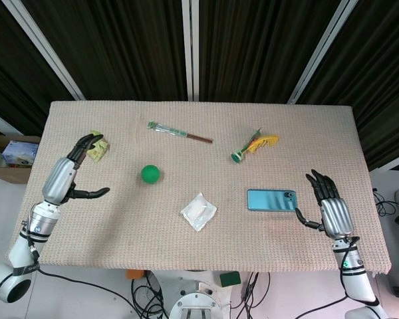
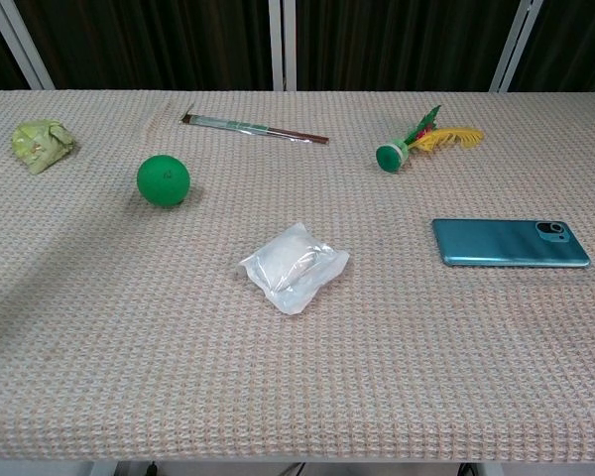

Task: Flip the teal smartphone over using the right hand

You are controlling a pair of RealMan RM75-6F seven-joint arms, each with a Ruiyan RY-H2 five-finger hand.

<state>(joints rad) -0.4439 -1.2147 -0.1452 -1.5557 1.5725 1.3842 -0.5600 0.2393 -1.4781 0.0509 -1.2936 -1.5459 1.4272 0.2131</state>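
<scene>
A woven table [image 1: 120,219] is seen from above, with the robot's hands at its two ends. The right hand [image 1: 327,207] is held empty with fingers spread, just beside the phone [image 1: 272,199], which lies flat to the hand's left, camera end towards it and long axis running across the table. The left hand [image 1: 72,171], also empty and spread, is kept well apart, so the right is judged far better placed.
</scene>
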